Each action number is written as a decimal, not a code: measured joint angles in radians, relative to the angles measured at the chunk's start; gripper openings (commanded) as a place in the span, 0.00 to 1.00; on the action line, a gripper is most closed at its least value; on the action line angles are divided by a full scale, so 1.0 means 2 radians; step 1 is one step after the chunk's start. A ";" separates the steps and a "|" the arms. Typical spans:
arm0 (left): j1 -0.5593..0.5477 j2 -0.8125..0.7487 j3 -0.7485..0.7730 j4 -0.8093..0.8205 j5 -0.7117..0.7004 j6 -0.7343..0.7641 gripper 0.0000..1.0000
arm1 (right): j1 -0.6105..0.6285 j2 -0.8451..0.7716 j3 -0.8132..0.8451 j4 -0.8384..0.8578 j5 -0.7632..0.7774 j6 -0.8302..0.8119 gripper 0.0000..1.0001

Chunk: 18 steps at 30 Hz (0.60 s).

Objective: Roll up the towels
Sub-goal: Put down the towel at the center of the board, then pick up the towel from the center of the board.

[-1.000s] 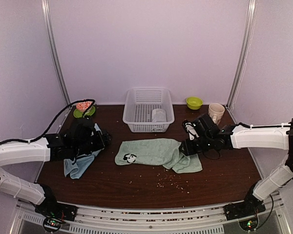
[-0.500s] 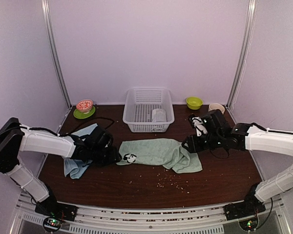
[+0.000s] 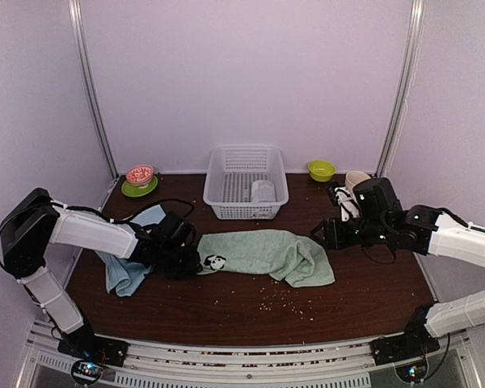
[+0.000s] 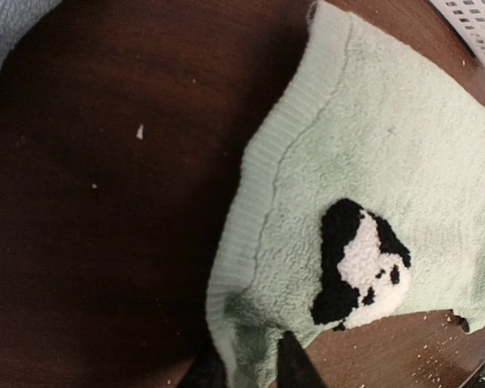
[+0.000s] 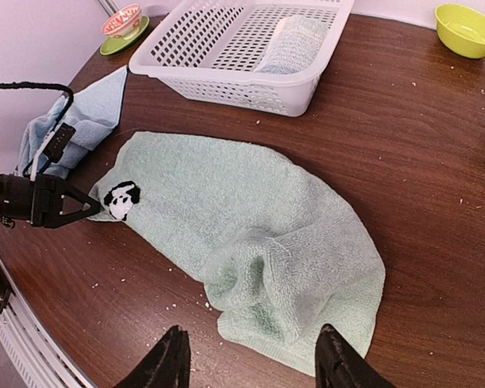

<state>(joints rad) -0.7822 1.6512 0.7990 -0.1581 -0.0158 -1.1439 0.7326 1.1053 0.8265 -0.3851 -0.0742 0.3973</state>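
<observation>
Pinching the green towel (image 4: pixel 372 162) at its panda corner, the left gripper (image 4: pixel 246 364) sits low on the table (image 3: pixel 364 283). The towel lies spread mid-table, its right end bunched. Above that end hangs the right gripper (image 5: pixel 252 331), jaws apart, empty. The blue towel (image 3: pixel 125 271) lies crumpled at left. The white towel (image 3: pixel 263 191) sits in the basket (image 3: pixel 244 182).

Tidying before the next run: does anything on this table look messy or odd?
Yes. Pale crumbs lie scattered over the dark table in front of the green towel, whose right end is bunched up. The blue towel sits crumpled at the left.
</observation>
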 measured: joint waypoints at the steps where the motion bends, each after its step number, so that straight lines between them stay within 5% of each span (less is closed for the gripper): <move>1: 0.000 0.000 0.000 -0.001 0.000 -0.002 0.00 | 0.000 -0.002 0.000 -0.001 0.000 0.000 0.53; 6: 0.000 -0.013 0.000 -0.012 -0.002 -0.002 0.00 | 0.000 -0.012 -0.012 0.004 -0.008 0.005 0.52; 18: -0.007 -0.200 0.017 -0.043 -0.042 0.000 0.00 | 0.070 0.071 -0.095 0.053 -0.021 0.062 0.53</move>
<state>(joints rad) -0.7963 1.2514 0.8333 -0.2440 -0.0994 -1.1442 0.8726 1.2469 0.6365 -0.2787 -0.1165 0.5209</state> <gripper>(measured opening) 0.006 0.522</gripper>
